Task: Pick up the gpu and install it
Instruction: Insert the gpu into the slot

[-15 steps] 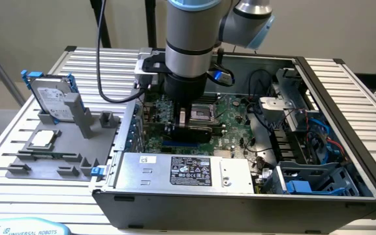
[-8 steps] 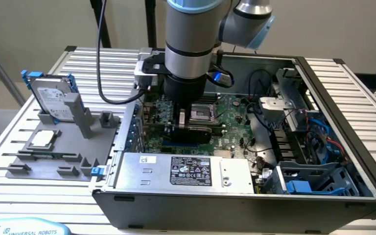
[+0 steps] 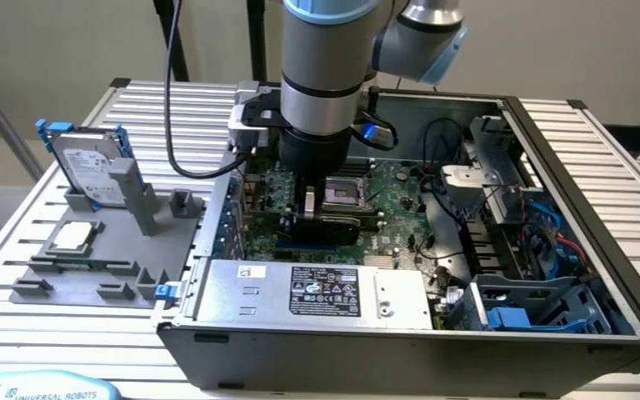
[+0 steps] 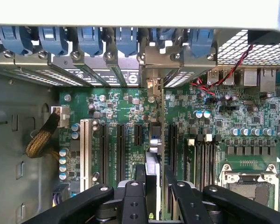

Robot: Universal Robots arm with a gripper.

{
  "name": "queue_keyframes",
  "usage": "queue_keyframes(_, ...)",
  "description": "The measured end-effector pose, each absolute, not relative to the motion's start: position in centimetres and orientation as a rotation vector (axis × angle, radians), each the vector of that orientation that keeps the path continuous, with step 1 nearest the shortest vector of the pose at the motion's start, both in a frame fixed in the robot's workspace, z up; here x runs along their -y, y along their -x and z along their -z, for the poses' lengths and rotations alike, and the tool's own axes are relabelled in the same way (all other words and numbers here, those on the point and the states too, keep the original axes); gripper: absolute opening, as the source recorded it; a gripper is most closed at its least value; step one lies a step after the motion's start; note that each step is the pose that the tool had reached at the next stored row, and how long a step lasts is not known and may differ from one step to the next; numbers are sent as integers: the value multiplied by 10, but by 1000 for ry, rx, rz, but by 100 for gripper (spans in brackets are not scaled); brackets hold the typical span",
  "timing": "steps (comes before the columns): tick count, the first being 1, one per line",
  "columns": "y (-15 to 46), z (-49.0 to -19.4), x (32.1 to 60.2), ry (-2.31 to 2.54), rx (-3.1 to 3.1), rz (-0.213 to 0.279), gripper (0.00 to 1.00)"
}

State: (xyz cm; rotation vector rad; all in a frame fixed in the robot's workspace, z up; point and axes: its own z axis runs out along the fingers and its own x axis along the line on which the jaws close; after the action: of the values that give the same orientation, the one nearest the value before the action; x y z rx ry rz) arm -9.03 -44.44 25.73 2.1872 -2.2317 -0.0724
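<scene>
The gpu (image 4: 154, 144) shows edge-on in the wrist view, standing upright over the green motherboard (image 4: 116, 107) among the black expansion slots, its silver end bracket toward the case's rear slot covers (image 4: 126, 60). My gripper (image 4: 154, 182) is shut on the card, one black finger (image 4: 133, 198) on each side of it. In the exterior view the arm reaches straight down into the open computer case (image 3: 587, 242), with the gripper (image 3: 329, 218) low over the motherboard and the dark gpu (image 3: 348, 227) beneath it, partly hidden by the arm.
A grey fixture (image 3: 87, 279) at the exterior view's left holds a hard drive in a blue frame (image 3: 84, 167) and a square silver CPU chip (image 3: 76, 237). The power supply (image 3: 309, 292) sits at the case's front. The CPU socket (image 4: 252, 186) and cables (image 3: 520, 217) lie nearby.
</scene>
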Motion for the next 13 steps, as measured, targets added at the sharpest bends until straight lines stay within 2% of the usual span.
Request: queue_keyframes(13, 92, -257, 443, -2187, 2231, 72, 26)
